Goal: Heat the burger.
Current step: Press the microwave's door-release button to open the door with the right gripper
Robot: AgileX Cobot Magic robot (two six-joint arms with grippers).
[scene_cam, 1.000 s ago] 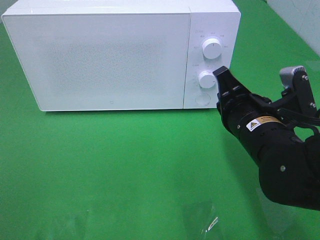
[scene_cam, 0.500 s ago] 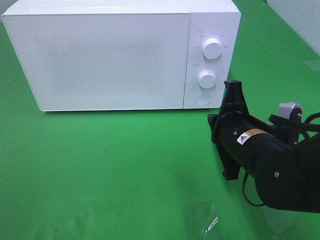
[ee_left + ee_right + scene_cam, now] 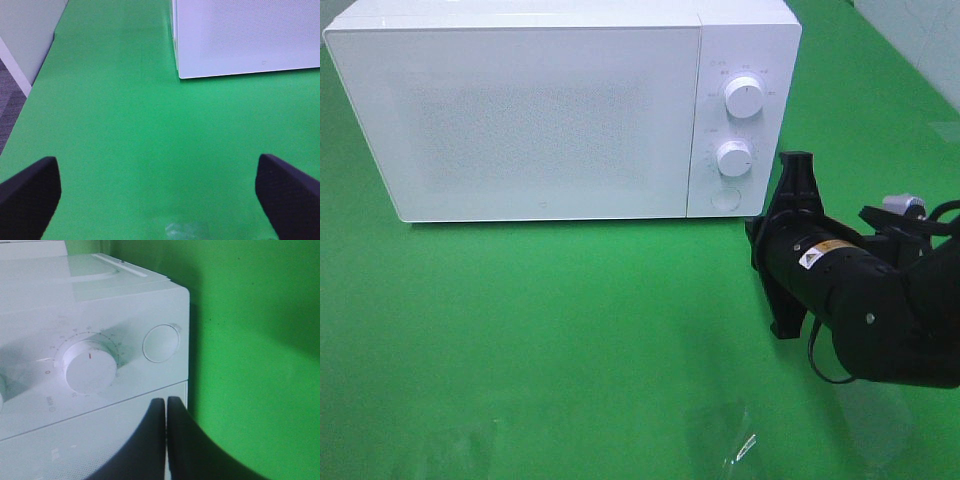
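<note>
- Hovering near the front of the microwave [image 3: 540,120], the right hand [image 3: 166,401] is pinched fully closed, holding nothing.
- Wide open and empty, the left hand [image 3: 160,192] hangs above the green bench [image 3: 570,320].

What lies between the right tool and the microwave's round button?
Only bare white panel and the door seam lie between the right tool and the button; the right wrist view shows this.
</note>
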